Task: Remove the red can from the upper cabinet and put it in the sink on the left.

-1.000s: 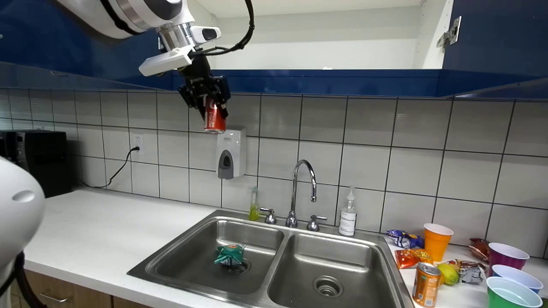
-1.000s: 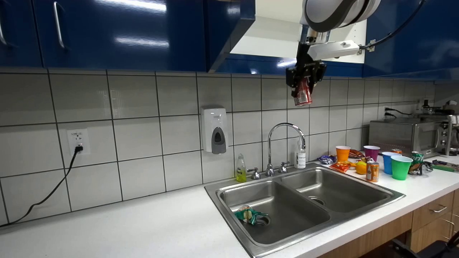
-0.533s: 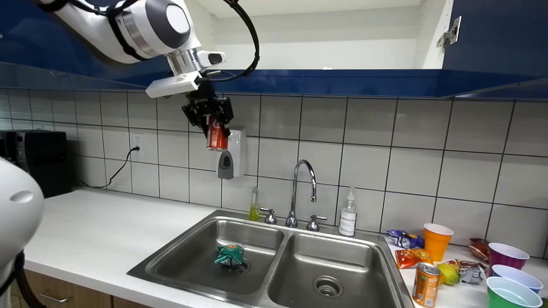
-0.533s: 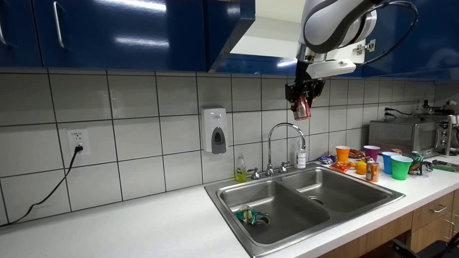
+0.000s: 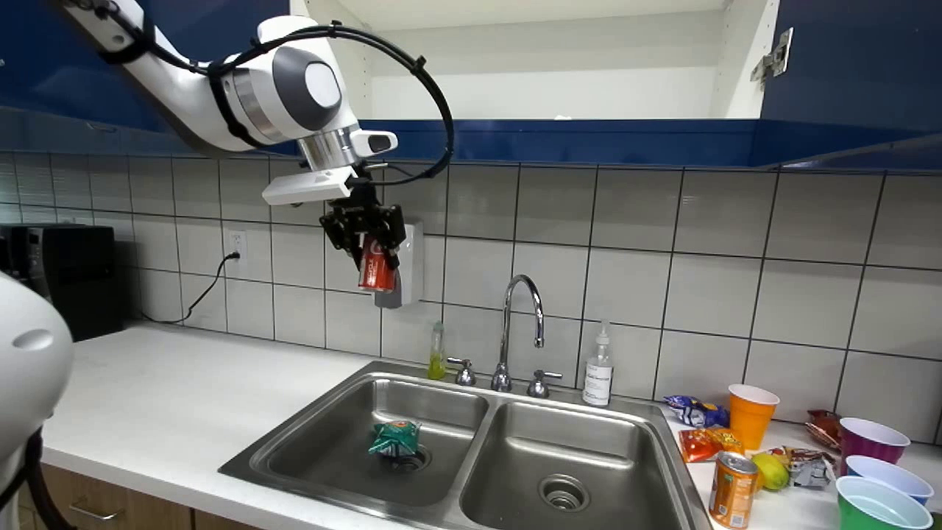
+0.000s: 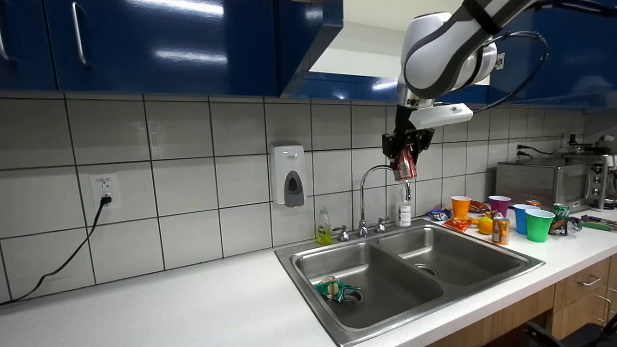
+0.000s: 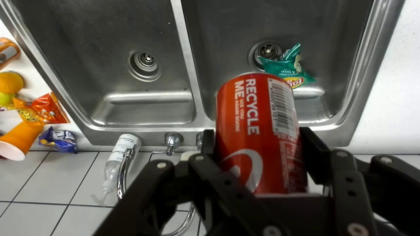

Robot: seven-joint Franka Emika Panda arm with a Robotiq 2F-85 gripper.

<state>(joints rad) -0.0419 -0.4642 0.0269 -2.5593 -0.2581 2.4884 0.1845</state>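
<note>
My gripper (image 5: 378,254) is shut on the red can (image 5: 377,274) and points down with it. The can also shows in an exterior view (image 6: 406,168) near the tap's arc, and in the wrist view (image 7: 256,124) between both fingers. The can's upper part is hidden by the gripper. It hangs well above the double sink, below the open upper cabinet (image 5: 544,92). The left basin (image 5: 331,467) holds a green chip bag (image 5: 395,439) beside its drain. In the wrist view this basin (image 7: 223,29) is on the right, with the bag (image 7: 285,70) beyond the can.
A curved tap (image 5: 505,331) stands behind the sink, with a yellow soap bottle (image 6: 324,231) and pump bottle (image 5: 597,375) beside it. A wall dispenser (image 6: 288,176) hangs nearby. Cups, snack bags and an orange can (image 5: 733,489) stand on the counter to the right.
My gripper has moved down from just below the cabinet's edge, carrying the red can with it. The can drops in both exterior views. The green bag and other items stay put.
</note>
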